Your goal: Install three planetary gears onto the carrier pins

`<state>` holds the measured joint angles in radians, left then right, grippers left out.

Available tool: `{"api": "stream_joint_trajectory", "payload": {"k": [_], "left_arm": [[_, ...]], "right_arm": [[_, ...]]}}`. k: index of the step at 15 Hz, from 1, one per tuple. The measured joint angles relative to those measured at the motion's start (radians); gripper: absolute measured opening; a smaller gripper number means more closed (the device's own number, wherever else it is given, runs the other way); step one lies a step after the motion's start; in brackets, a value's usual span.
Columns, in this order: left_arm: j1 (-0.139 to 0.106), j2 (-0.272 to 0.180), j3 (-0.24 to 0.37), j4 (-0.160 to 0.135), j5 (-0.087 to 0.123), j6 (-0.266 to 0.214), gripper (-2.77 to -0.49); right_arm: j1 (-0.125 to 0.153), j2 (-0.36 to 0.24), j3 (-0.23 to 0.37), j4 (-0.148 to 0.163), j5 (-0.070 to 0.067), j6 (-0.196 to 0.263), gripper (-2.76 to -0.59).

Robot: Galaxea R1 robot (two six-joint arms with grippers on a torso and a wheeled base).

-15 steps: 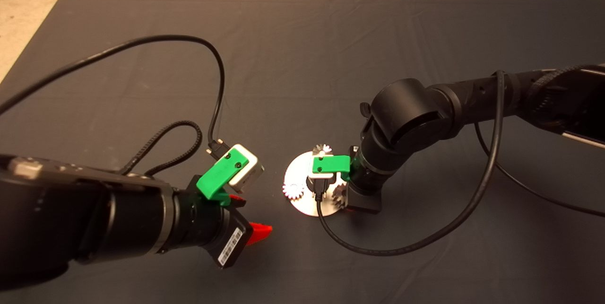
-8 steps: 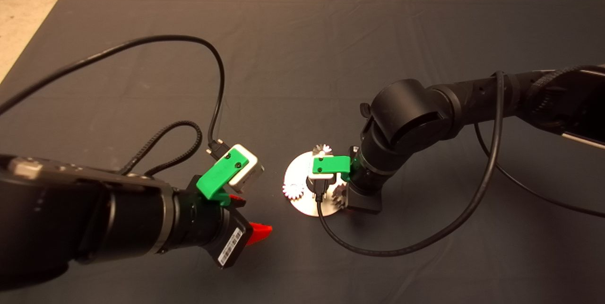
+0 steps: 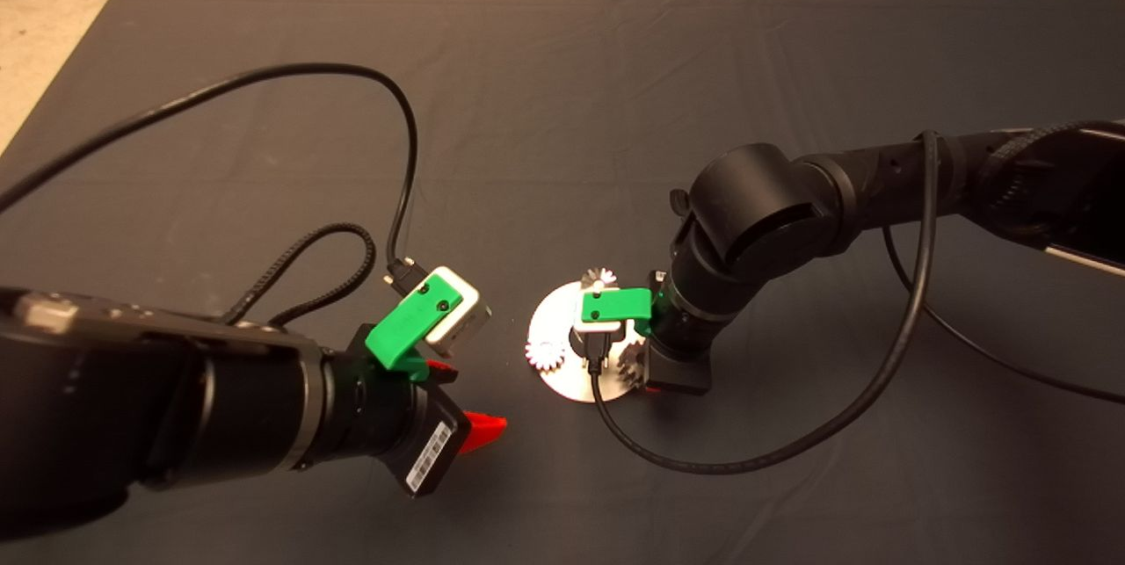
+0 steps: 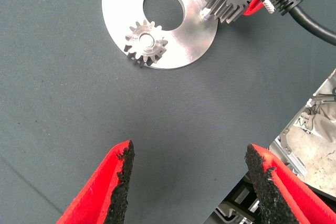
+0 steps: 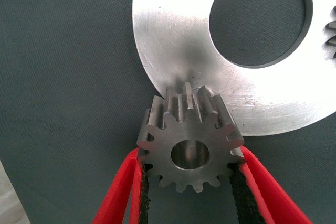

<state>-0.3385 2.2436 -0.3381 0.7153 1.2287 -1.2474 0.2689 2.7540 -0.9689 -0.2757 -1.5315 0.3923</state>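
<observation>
Pinching the third planetary gear (image 5: pixel 190 146) between its two red fingers (image 5: pixel 118 195), the right gripper (image 5: pixel 189 192) sits right over the near-right rim of the carrier disc (image 3: pixel 555 319), pretty much dead centre on the dark mat (image 3: pixel 562 90). From the right wrist view the gear's bore faces straight at the camera, so its axis runs in line with the fingers, and the pads grip it on opposite sides of the teeth. The left wrist view shows that gear (image 4: pixel 229 3) right at a carrier pin (image 4: pixel 211 12) at the disc's edge, tilted a bit rather than flat; can't tell if the pin is actually in the bore.

Two other gears are already down flat on the disc, axes upright: one (image 3: pixel 545 355) on the left side with its pin poking through the centre, one (image 3: pixel 600 276) at the far edge.

Left gripper (image 4: pixel 186 182) hangs over bare mat just to the left of the disc, fingers partly open, nothing between them.
</observation>
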Motion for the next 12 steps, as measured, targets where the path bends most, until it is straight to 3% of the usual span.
{"api": "stream_joint_trajectory", "payload": {"k": [12], "left_arm": [[0.0, 0.0, 0.0, 0.008, -0.003, 0.0, -1.8]], "right_arm": [[0.002, 0.005, -0.01, 0.0, -0.004, -0.007, -2.46]]}}
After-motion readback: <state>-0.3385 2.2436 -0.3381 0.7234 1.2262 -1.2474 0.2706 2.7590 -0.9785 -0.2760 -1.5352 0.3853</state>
